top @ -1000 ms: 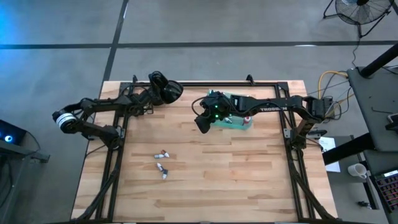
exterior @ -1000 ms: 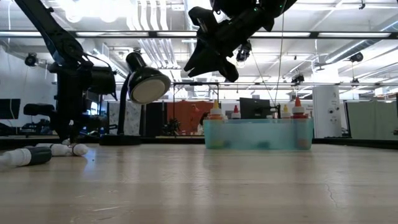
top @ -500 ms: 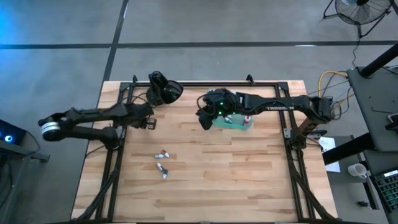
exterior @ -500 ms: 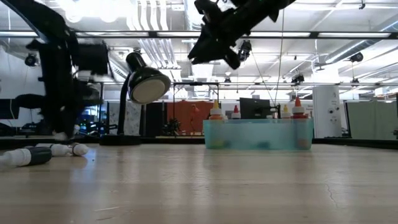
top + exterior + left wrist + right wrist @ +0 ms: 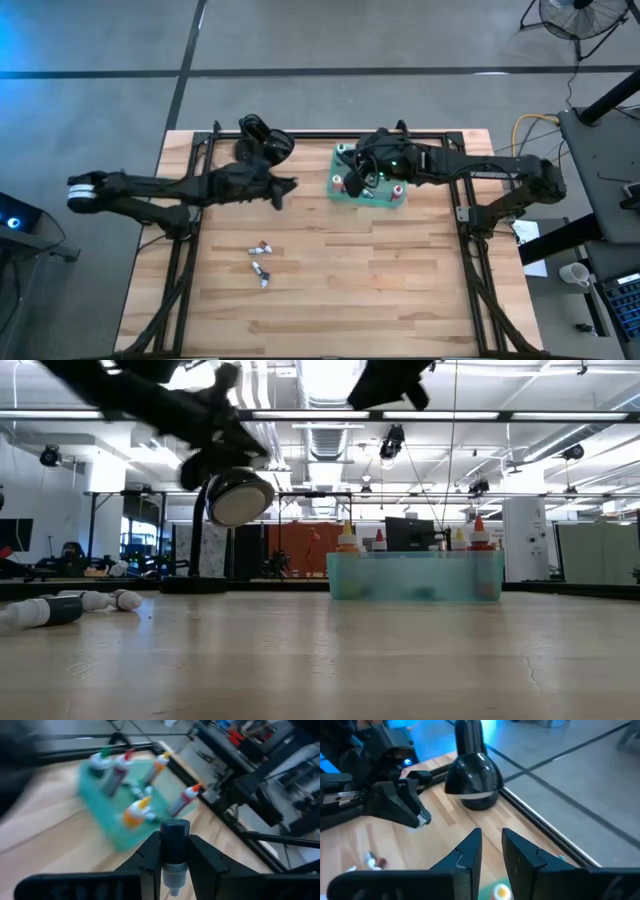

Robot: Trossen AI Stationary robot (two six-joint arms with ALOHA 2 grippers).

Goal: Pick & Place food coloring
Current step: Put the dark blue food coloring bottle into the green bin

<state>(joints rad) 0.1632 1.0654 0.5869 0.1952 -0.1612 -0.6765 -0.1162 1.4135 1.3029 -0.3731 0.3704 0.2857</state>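
Observation:
A teal tray at the table's far middle holds several small bottles standing upright; in the low view the tray shows their coloured caps above its rim. Loose food coloring bottles lie on the wood at the near left, also seen in the low view. My left gripper hangs just left of the tray, shut on a dark bottle. My right gripper hovers above the tray's left end, with its fingers slightly apart. My left gripper pinches the dark bottle's body between its two fingers. The fingers come nearly level from the table's left and lie across the bottle. The bottle hangs clear of the table, dark end up and white tip down.
A glossy black rounded object stands at the table's far left edge, close behind my left arm, and fills the far side of the right wrist view. A dark frame runs round the table. Bare wood lies near and right.
My left gripper has swung from beside the black object toward the tray, rising and tipping from pointing down to almost level. My right gripper has risen and moved toward the far right, coming over the tray's left end.

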